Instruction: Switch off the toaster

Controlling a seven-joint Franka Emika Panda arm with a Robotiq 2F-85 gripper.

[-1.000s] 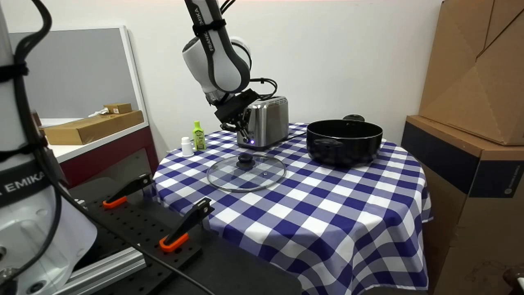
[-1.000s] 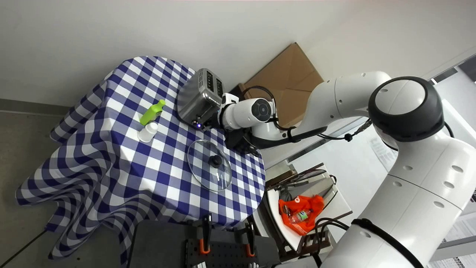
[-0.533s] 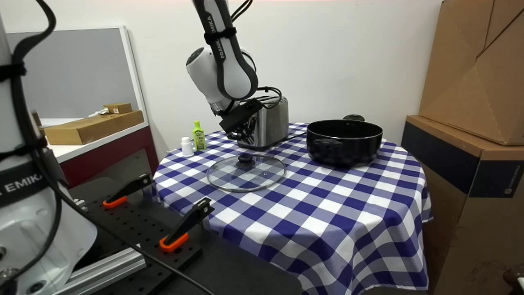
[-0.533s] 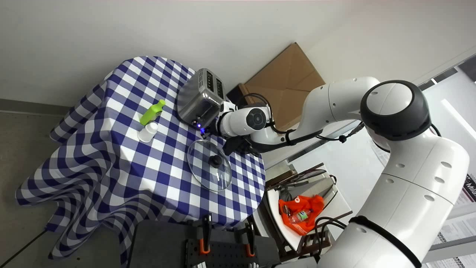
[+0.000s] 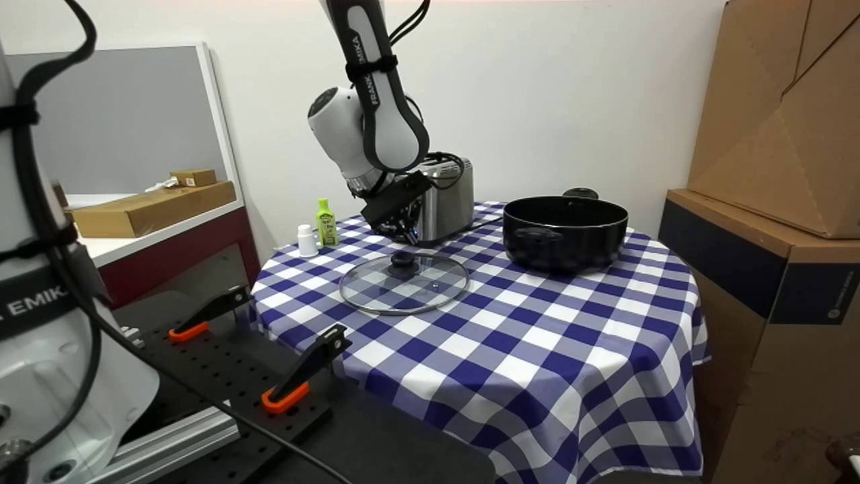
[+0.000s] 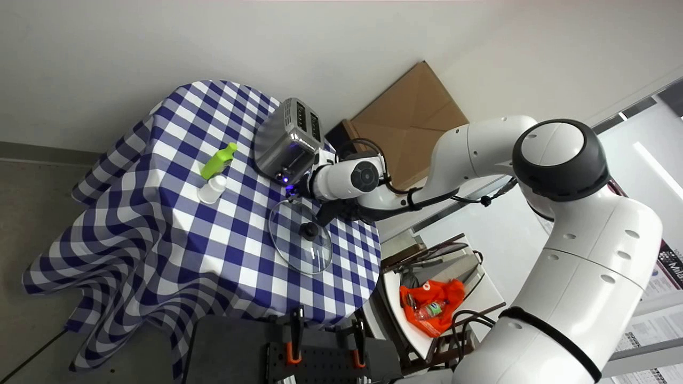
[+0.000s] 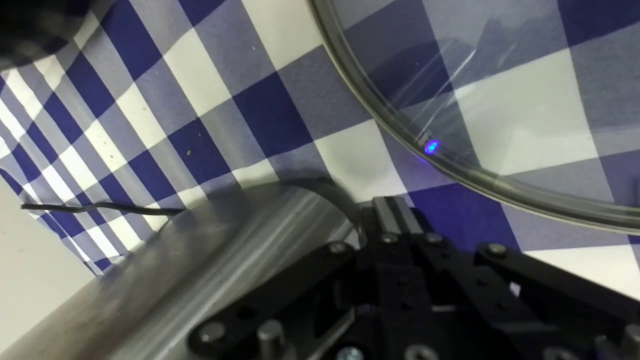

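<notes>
The silver toaster (image 5: 454,198) stands upright on the checked tablecloth, seen in both exterior views (image 6: 282,141) and at the lower left of the wrist view (image 7: 225,260). A small blue light (image 6: 285,180) glows low on its front end panel. My gripper (image 5: 411,235) is just in front of that panel, a little apart from it, and hides part of it in an exterior view. Its fingertips are together and empty in the wrist view (image 7: 393,202), beside the toaster's rounded edge. A blue glint shows at the fingertips in an exterior view (image 6: 291,191). The panel's controls are hidden in the wrist view.
A glass lid (image 5: 403,292) lies flat right in front of the gripper; its rim passes close in the wrist view (image 7: 380,112). A black pot (image 5: 564,242) stands beside the toaster. A green bottle (image 5: 327,225) and a white bottle (image 5: 307,242) stand on its other side.
My gripper has come down and away from the toaster's end panel, toward the lid. The blue light on the panel is still lit. The toaster, lid and pot have not moved.
</notes>
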